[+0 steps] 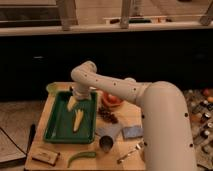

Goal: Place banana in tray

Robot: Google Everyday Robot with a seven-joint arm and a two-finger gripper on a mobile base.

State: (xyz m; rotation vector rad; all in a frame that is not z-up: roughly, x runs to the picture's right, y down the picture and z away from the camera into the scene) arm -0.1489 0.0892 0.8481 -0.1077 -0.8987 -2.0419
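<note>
The gripper (73,101) is hanging over the tray's (55,131) far end, and I cannot tell whether it is open or closed. The banana (77,122) is lying inside the tray, near its middle.

The tray (60,131) is a dark green, shallow rectangle with a raised rim. It lies flat on the left part of the table (43,120), with its long sides running from 12 to 6 o'clock. The banana (77,121) is pale yellow, slim and slightly tapered. It lies flat inside the tray, a little toward 3 o'clock of the tray's centre, pointing roughly from 12 to 6. The gripper (74,102) hangs over the tray's far end, at the banana's 12 o'clock and near it.
</note>
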